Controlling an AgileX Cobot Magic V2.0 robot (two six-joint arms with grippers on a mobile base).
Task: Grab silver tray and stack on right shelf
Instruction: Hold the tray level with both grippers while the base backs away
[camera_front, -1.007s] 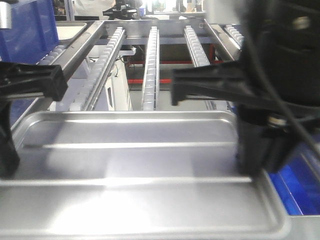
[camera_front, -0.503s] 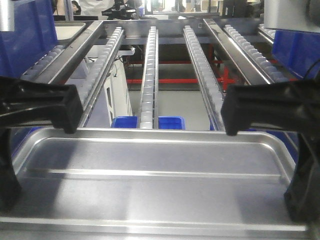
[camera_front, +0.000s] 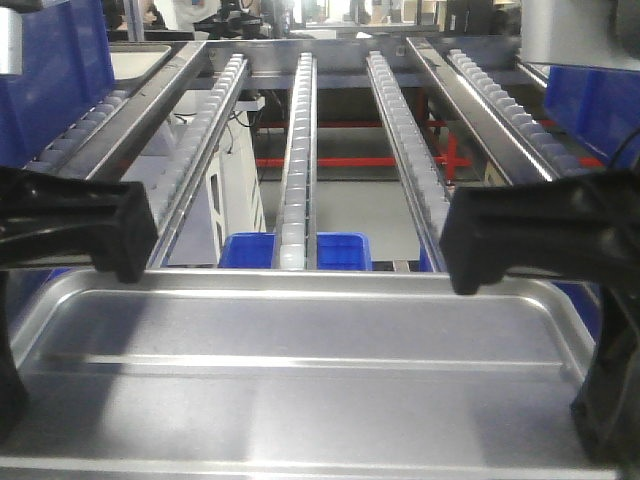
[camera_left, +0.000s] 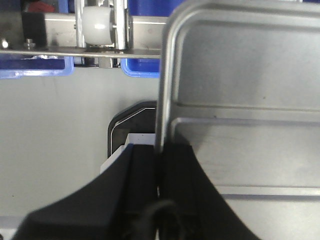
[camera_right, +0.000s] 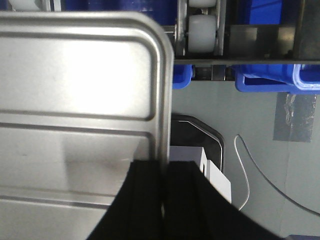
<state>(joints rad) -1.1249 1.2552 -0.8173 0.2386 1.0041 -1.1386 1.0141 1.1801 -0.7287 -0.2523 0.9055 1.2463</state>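
Silver and matt, the silver tray (camera_front: 300, 400) is rectangular, with rounded corners, a low raised rim and long raised ridges running left to right across its floor. It hangs in the near part of the scene, carried at both short ends. Its far rim lies just before the near ends of the white roller lanes of the right shelf (camera_front: 300, 130); whether it touches them cannot be told. On the left, the left gripper (camera_left: 159, 150) has its black fingers (camera_left: 140, 170) pinching the tray's left rim, one inside, one outside. On the right, the right gripper (camera_right: 165, 167) pinches the right rim the same way. Blue bins (camera_front: 345, 250) and red cross-bars (camera_front: 350, 161) show below the lanes.
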